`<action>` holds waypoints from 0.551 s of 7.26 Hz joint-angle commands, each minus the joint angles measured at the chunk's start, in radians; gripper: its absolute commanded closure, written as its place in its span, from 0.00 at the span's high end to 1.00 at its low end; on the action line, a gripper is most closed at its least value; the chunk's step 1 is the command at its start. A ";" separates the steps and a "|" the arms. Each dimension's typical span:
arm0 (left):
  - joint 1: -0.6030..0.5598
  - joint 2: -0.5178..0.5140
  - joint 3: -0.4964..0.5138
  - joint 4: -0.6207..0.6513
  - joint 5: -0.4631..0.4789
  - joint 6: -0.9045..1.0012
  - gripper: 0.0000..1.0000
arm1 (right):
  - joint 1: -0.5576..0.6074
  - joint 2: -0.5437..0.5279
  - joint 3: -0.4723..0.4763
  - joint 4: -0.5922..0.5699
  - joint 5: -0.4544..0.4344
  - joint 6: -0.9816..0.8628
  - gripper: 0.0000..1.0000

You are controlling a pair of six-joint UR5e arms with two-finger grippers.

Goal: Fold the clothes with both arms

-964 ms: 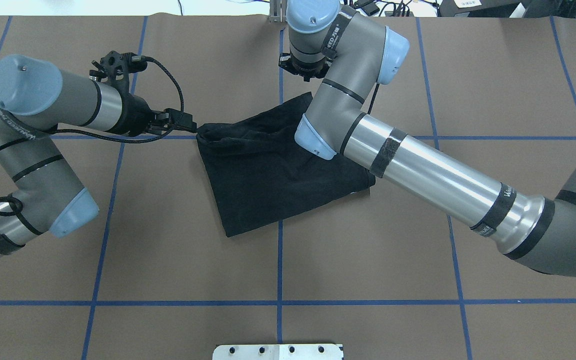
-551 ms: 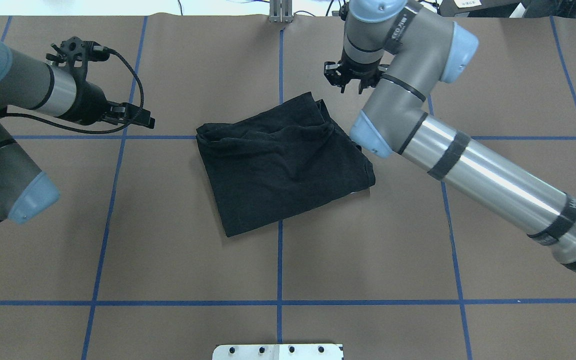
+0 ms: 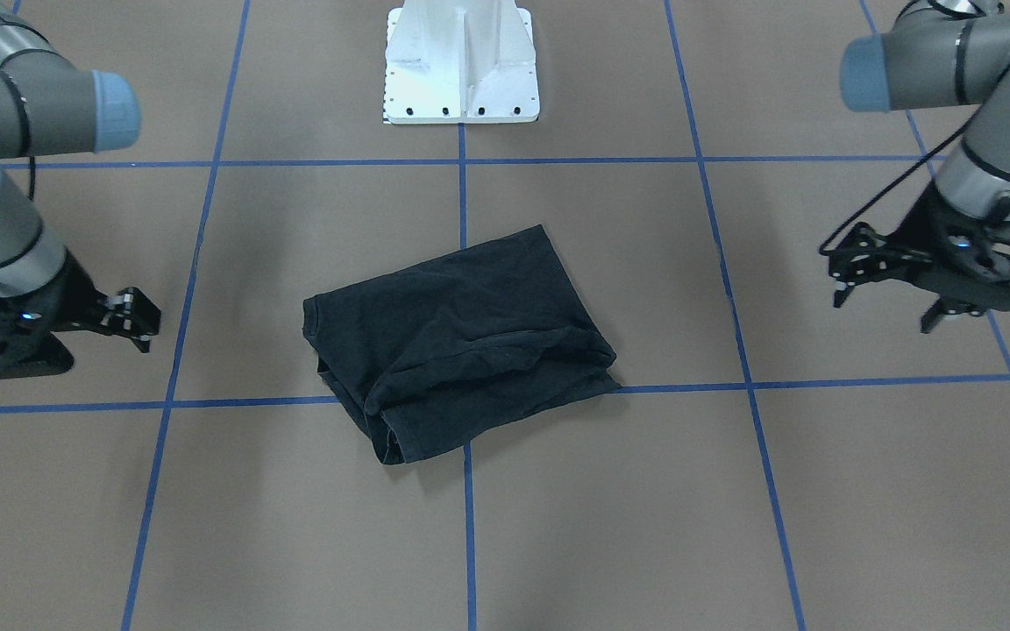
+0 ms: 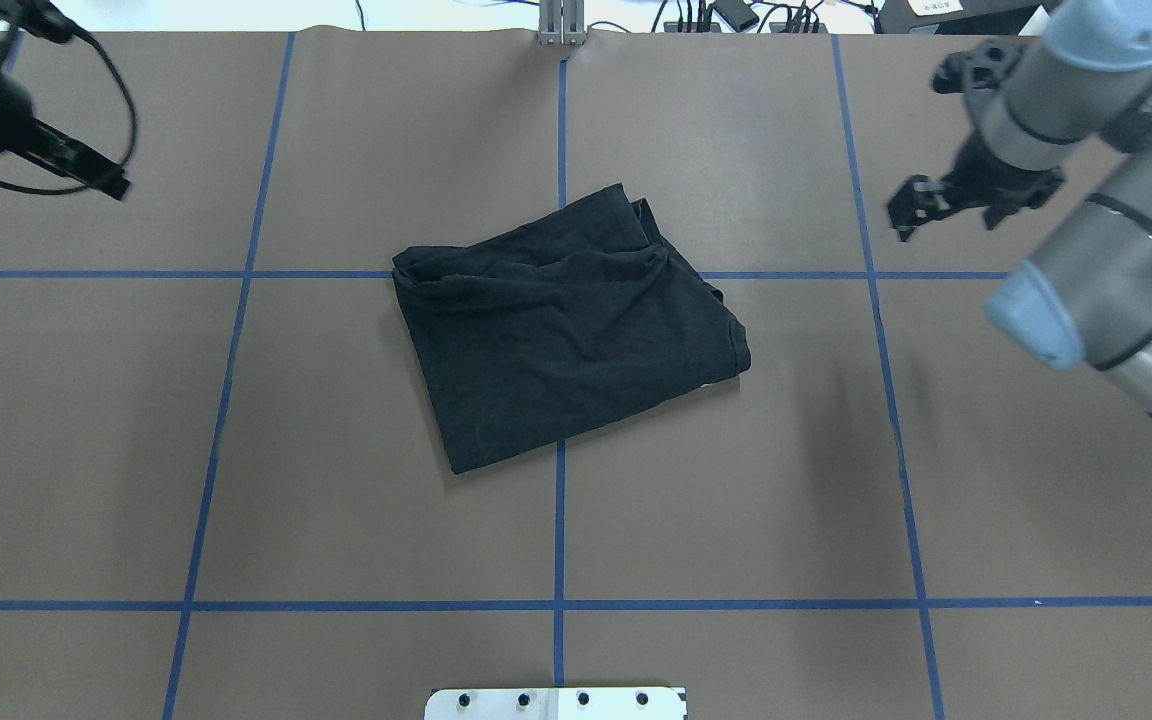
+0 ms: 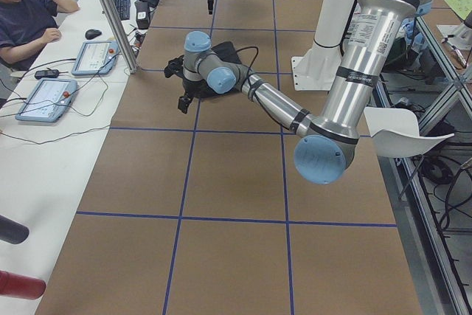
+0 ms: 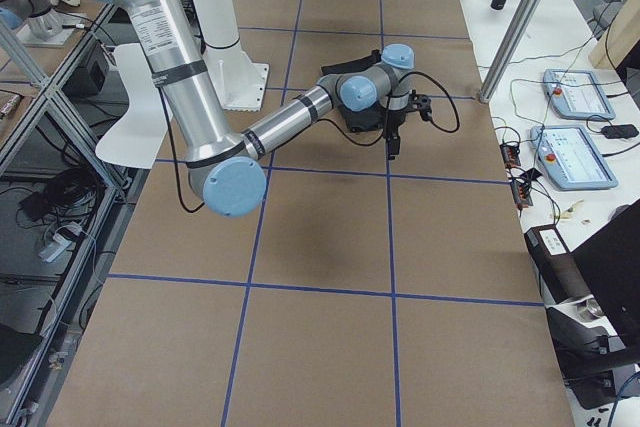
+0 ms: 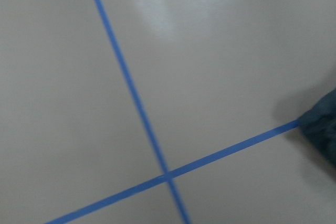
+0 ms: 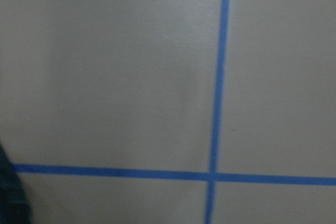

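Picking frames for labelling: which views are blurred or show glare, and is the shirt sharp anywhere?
Left wrist view: tape lines smeared, pale glare patch near the top, only a dark corner of the T-shirt. Right wrist view: soft and dim. Overhead view: T-shirt sharp, left gripper blurred. Front-facing view: sharp, faint arm shadows on the table.

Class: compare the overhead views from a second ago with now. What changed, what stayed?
The left gripper, then at a far corner of the T-shirt, has swung out to its left; the right gripper, then over its far edge, has swung out right. Both are open and empty. The folded T-shirt has not moved.
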 commanded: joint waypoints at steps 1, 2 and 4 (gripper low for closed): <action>-0.132 0.042 0.008 0.148 -0.018 0.215 1.00 | 0.183 -0.208 0.066 -0.008 0.079 -0.318 1.00; -0.158 0.070 0.028 0.158 -0.047 0.219 1.00 | 0.260 -0.264 0.066 -0.012 0.082 -0.444 1.00; -0.268 0.081 0.126 0.172 -0.102 0.353 1.00 | 0.416 -0.350 0.057 -0.095 0.129 -0.696 1.00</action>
